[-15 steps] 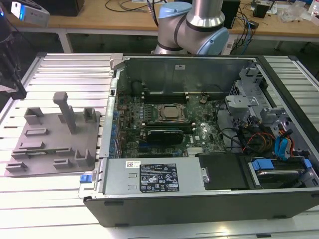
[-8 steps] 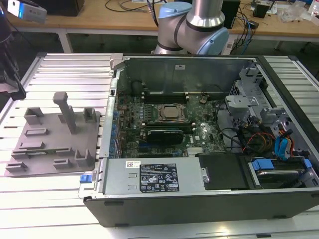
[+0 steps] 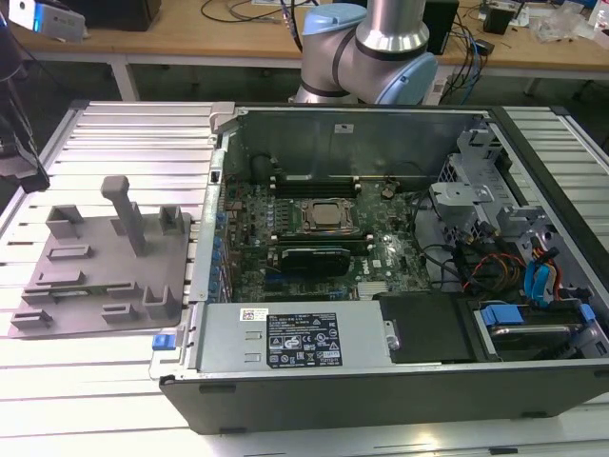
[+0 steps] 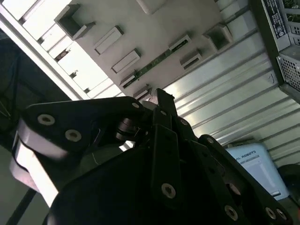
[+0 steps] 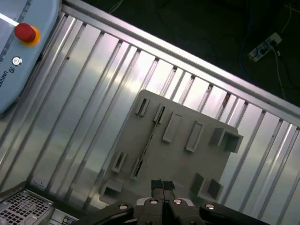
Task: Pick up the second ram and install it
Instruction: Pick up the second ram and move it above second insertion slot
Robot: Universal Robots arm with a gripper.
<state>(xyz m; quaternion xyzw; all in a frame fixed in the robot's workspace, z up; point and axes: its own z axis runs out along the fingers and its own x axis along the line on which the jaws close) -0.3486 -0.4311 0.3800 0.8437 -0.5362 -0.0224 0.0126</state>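
Black metal fingers of the tool (image 5: 162,185) are pressed together, gripping nothing, and hang above one edge of the flat grey plastic tray (image 5: 187,159). The second ram (image 4: 157,61), a slim green circuit-board stick, stands on its long edge in that tray, its ends caught between small raised grey blocks (image 4: 125,61). The tray lies on the ribbed aluminium desk (image 5: 84,93), and the open black computer case (image 3: 381,400) sits just beside the tray.

Likely risks:
- A closed tool lowered onto the stick would strike its thin upper edge.
- A skewed approach could hit the blocks and shove the tray.
- A shallow pinch might let the stick tilt.
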